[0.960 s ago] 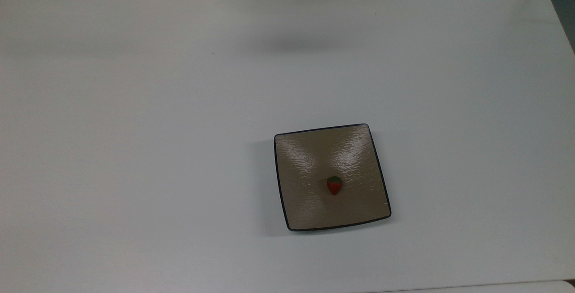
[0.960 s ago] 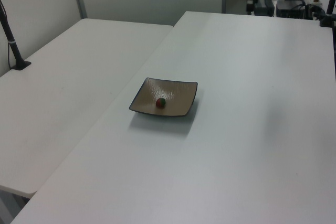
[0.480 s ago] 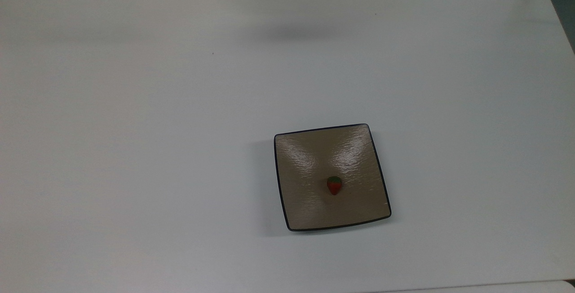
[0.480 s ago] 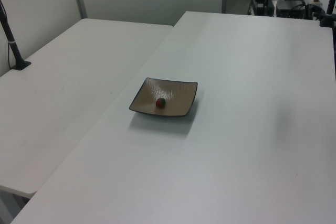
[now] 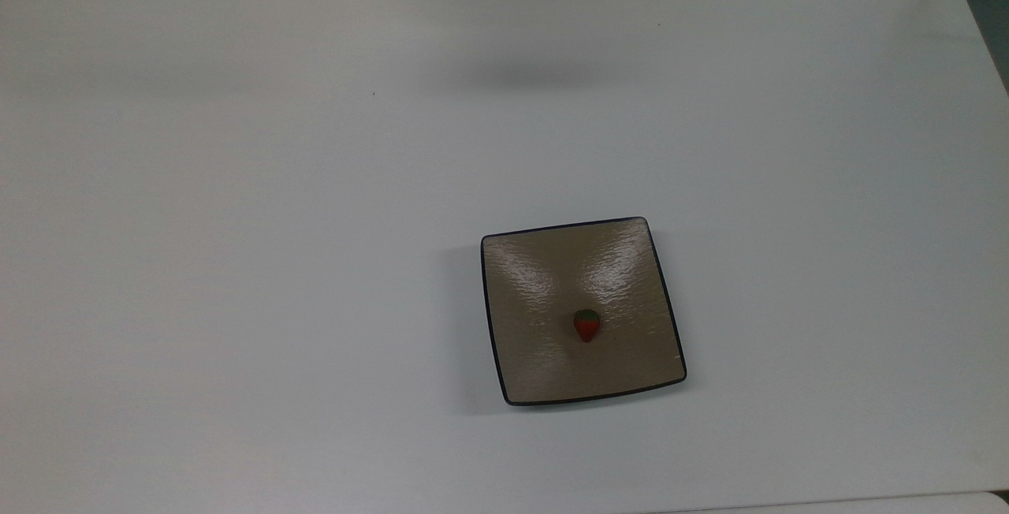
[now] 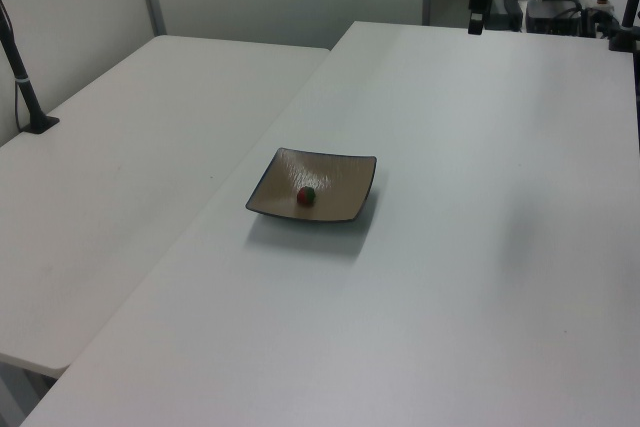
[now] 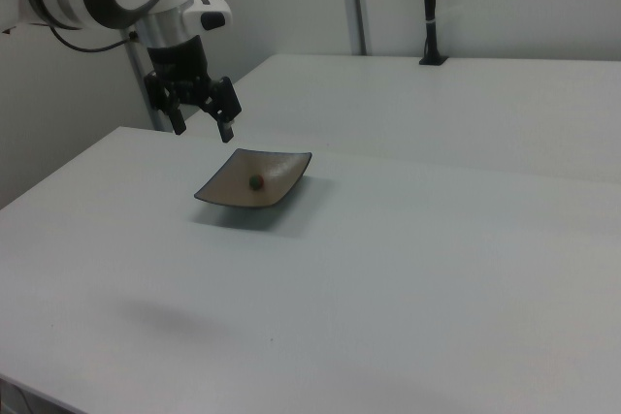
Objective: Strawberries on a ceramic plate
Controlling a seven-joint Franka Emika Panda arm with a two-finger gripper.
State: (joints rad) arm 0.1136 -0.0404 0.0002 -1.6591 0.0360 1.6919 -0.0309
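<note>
**Strawberry on plate, arm clear**

Strawberry [image 5: 586,325] lies on the ceramic plate [image 5: 536,356], just off centre, cap toward the top view's top. Plate sits flat on the white bench [image 5: 236,262]. Claw [image 7: 202,119] hangs high, well apart from the plate, fingers spread wide, holding nothing. Judgement: placement looks done. Best practice now: retreat upward, avoiding the plate rim.

Arm raised, tool [image 7: 204,122] spread, empty
</note>
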